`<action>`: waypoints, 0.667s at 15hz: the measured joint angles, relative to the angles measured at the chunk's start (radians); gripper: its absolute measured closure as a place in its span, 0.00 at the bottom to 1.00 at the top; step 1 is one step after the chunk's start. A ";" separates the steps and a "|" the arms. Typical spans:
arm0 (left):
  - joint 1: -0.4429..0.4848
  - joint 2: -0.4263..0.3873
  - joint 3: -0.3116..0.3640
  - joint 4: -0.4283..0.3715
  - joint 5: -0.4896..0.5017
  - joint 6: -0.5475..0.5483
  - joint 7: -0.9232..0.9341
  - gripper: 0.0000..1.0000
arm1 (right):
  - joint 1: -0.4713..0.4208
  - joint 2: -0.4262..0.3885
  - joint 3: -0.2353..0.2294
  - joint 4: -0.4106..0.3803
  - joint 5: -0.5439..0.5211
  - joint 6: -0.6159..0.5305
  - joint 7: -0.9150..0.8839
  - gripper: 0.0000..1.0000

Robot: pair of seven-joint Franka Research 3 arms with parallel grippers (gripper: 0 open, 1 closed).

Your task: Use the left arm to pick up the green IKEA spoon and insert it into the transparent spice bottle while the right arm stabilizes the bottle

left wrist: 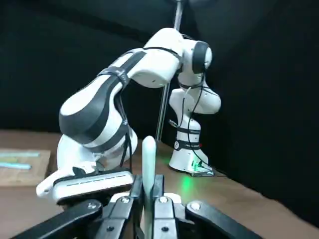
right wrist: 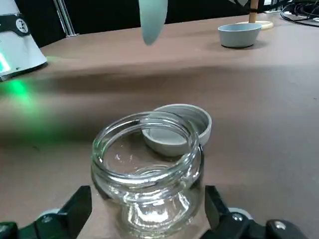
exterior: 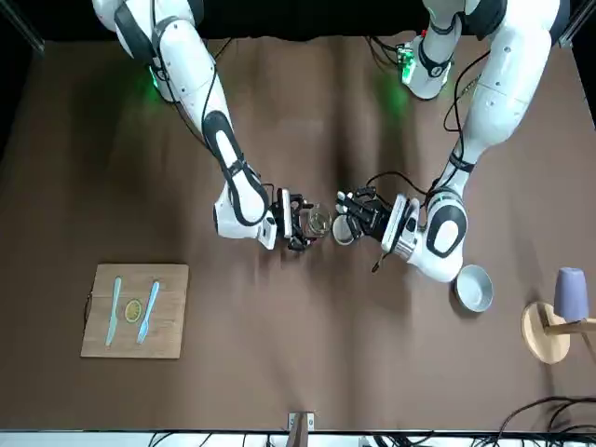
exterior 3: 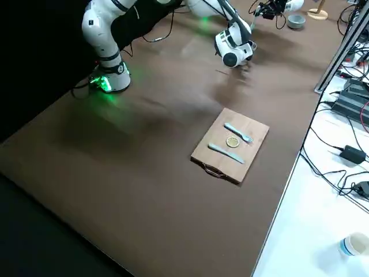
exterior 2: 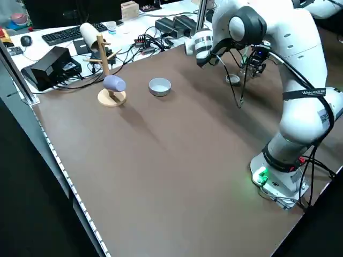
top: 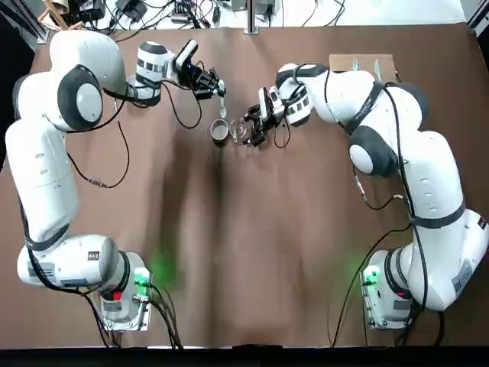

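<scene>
At the upper centre of the overhead frame, the left gripper [top: 216, 86] pinches the green IKEA spoon [top: 222, 107] by its handle, its fingers nearly together, the pale bowl hanging down above the table. The spoon is clear of the surface and off to one side of its target, above the grey round tin [top: 220, 131] rather than the glass.

Just right of that tin in the same frame stands the transparent spice bottle [top: 239, 131], upright on the brown table [top: 229, 252] with its mouth open. The right gripper [top: 254, 127] brackets it — in the right wrist view the jar [right wrist: 147, 179] sits between the two fingers [right wrist: 71, 213], which stand wide to either side of it, apparently short of the glass, so the bottle looks flanked, not yet clamped. The tin [right wrist: 179, 130] rests directly behind the jar, close enough that the two may touch.

The risk from here is judged to lie in the approach: the spoon [right wrist: 152, 19] hangs beyond the tin from the jar, and a descent begun too early would land it in the tin or on the jar's rim. With the jar unclamped, a knock on the rim could tip or slide it. The thin handle, held in a narrow pinch [left wrist: 147, 196], could also swivel on contact

At the left of the front view, a wooden board [exterior: 136, 311] holding a fork and knife lies well apart from the work
</scene>
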 joint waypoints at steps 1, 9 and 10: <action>-0.003 0.012 -0.001 0.000 -0.006 -0.005 0.063 0.89 | 0.002 0.003 0.001 0.003 0.001 0.000 0.000 0.00; -0.063 0.071 -0.002 0.009 -0.045 -0.006 0.177 0.89 | 0.007 0.013 0.004 0.012 0.003 0.000 0.000 0.00; -0.065 0.077 -0.002 0.009 -0.045 -0.006 0.178 0.89 | 0.007 0.013 0.004 0.013 0.003 0.000 0.000 0.00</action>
